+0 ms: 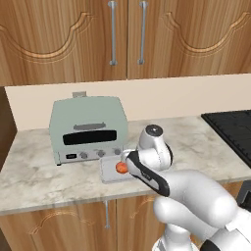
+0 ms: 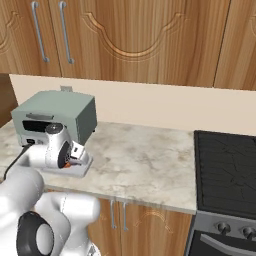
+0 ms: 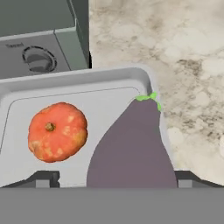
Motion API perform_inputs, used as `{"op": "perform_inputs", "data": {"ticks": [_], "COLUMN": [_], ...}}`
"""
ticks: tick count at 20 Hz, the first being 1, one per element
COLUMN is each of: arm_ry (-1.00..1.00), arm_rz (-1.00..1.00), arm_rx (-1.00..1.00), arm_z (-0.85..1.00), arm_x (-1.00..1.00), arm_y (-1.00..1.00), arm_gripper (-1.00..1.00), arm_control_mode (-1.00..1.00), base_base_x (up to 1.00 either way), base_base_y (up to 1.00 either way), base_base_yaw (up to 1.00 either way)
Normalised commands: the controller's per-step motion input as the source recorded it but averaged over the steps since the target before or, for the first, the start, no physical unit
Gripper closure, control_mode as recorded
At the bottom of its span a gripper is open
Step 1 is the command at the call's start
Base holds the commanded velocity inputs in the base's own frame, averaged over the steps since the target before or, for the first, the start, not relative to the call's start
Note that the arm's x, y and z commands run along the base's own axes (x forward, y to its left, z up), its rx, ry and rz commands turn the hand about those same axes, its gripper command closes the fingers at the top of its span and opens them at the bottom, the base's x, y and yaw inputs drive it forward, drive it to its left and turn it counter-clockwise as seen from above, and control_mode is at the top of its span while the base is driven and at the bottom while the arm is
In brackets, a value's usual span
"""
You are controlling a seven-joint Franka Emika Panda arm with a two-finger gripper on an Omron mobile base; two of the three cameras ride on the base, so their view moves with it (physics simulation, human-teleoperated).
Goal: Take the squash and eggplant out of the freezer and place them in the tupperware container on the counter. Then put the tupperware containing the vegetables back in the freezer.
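gripper [image 3: 131, 186] above tupperware container [image 3: 87, 83] | open around eggplant [image 3: 131, 148] | squash [image 3: 57, 131] inside

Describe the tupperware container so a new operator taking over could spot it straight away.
Find the mint-green toaster oven on the beige marbled counter; the tupperware container sits on the counter just in front of it. It is a shallow pale grey tray with rounded corners and a low rim, unlike the boxy oven. The orange-red squash lies in it, and the dark purple eggplant lies in it too.

mint-green toaster oven [image 1: 88, 129], black stovetop [image 2: 225, 171], wooden wall cabinets [image 1: 127, 37]
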Motion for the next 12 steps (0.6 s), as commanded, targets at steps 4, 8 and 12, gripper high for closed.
{"op": "perform_inputs", "data": {"ticks": [4, 8, 12], "arm_ry": [0.00, 0.00, 0.03], "arm_rz": [0.00, 0.00, 0.00], "arm_rx": [0.01, 0.01, 0.00], "arm_z": [0.61, 0.26, -0.15], "arm_x": [-0.11, -0.15, 0.08], "arm_y": [-0.06, 0.01, 0.30], "arm_gripper": [-1.00, -1.00, -1.00], "arm_control_mode": [-1.00, -1.00, -1.00], "base_base_x": [0.00, 0.00, 0.00], "base_base_y": [0.00, 0.00, 0.00], "base_base_yaw": [0.00, 0.00, 0.00]}}
